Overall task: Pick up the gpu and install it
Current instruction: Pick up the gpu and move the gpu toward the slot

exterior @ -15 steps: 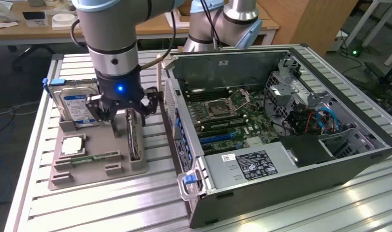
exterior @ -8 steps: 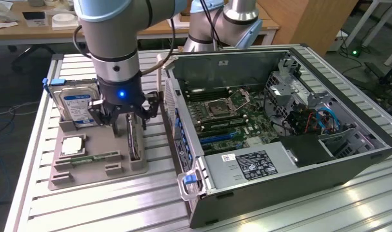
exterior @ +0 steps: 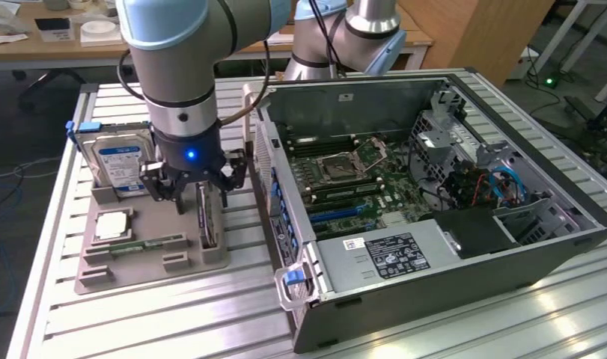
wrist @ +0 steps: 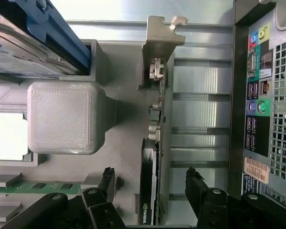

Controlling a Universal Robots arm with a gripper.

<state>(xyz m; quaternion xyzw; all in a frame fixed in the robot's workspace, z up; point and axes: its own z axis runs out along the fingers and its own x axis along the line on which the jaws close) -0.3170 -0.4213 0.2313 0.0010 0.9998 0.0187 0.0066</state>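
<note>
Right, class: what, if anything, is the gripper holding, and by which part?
Nothing is held: the fingers stand open astride the upright gpu, with a gap on each side.

The gpu (exterior: 207, 218) stands in a tray (exterior: 156, 223) (case (exterior: 463, 280) alongside)

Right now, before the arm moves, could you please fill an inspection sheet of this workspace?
Surface: slatted metal table, carrying a grey holder tray.
Job's things: gpu on edge in the tray; open computer case beside it.
Clutter: hard drive, processor, memory stick in the tray.
Grippers: gripper open, one finger each side of the gpu.
Cables: black cable along the arm; blue cables inside the case.
Surroundings: wooden desk behind.
</note>
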